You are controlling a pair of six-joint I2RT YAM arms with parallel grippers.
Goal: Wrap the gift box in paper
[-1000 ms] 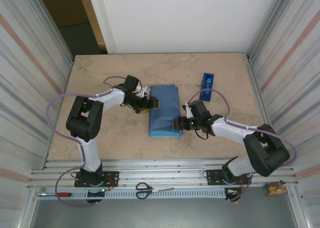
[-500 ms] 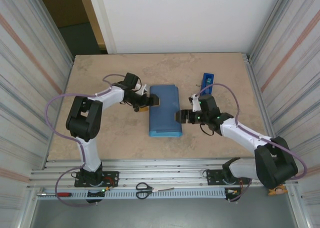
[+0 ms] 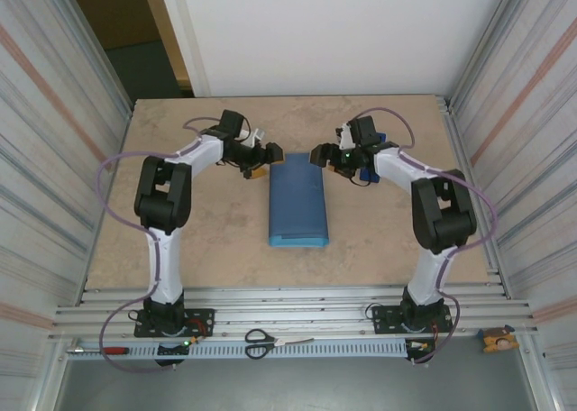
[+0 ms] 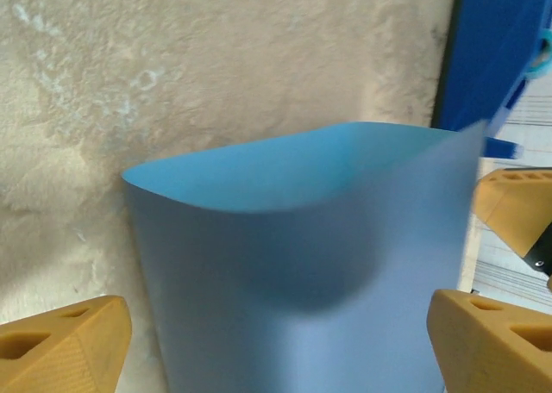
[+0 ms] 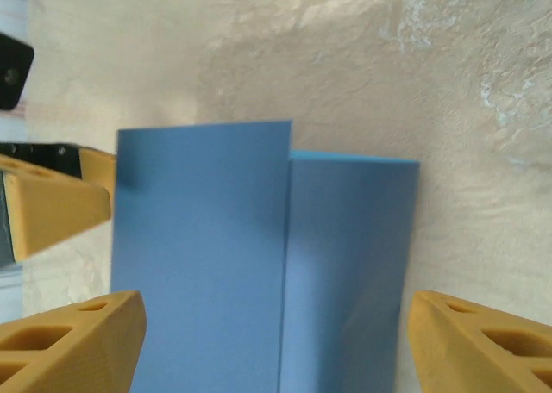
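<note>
A: Where do we find the paper (image 3: pixel 297 203)?
B: We find it in the middle of the table (image 3: pixel 180 240), folded over into a long, narrow packet that runs from near to far. Its top is slate blue, and a lighter blue strip shows along its near end.
A: And what do we see up close?
B: From the right wrist we see one slate flap lying over the other, its edge running down the length of the packet. From the left wrist we see the far end standing open like a mouth, light blue inside.
A: What do we make of the hands?
B: We see the left gripper (image 3: pixel 261 164) at the far left corner of the packet and the right gripper (image 3: pixel 322 153) at the far right corner, facing each other across that end. Each has its fingers spread wide apart, with the end of the paper between them. Whether any finger touches the sheet we cannot tell.
A: And further out?
B: We see a blue tape dispenser (image 3: pixel 366 171) just behind the right gripper, partly under that arm. On the rail (image 3: pixel 343 316) at the near edge lie scissors (image 3: pixel 261 342) and, to the left, a red-handled tool (image 3: pixel 108 349).
</note>
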